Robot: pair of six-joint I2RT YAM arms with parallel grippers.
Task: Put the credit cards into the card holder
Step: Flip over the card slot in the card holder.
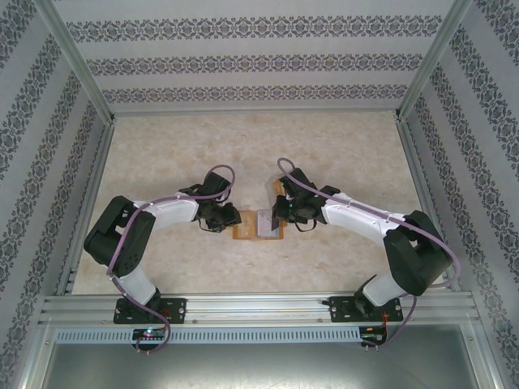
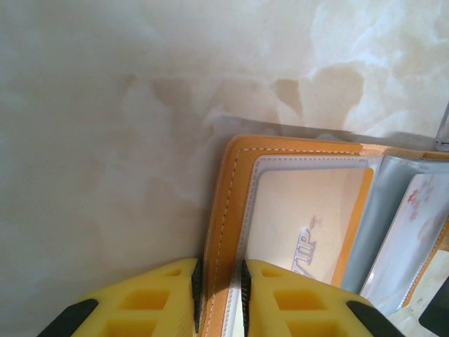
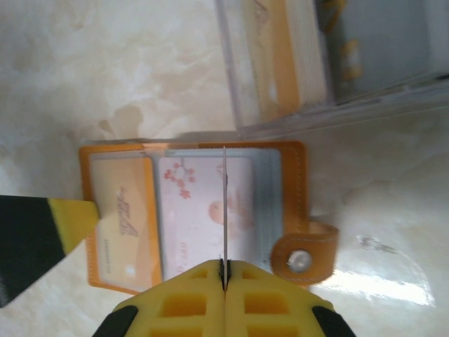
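The orange-tan card holder (image 1: 258, 227) lies open on the marble table between the two arms. My left gripper (image 2: 219, 295) is shut on its left cover edge (image 2: 223, 210), beside an orange-yellow "VIP" card (image 2: 309, 217) in the left pocket. My right gripper (image 3: 224, 270) is shut on a thin credit card (image 3: 224, 196), seen edge-on and standing upright over the holder's (image 3: 291, 182) grey pockets. Under it a pink blossom card (image 3: 189, 210) lies in a sleeve. The clasp tab (image 3: 303, 260) sticks out to the right.
A clear plastic box (image 3: 316, 63) with more cards in it sits just beyond the holder. A yellow finger of the left gripper (image 3: 66, 221) reaches the holder's left side. Patterned walls and metal rails (image 1: 243, 306) enclose the table.
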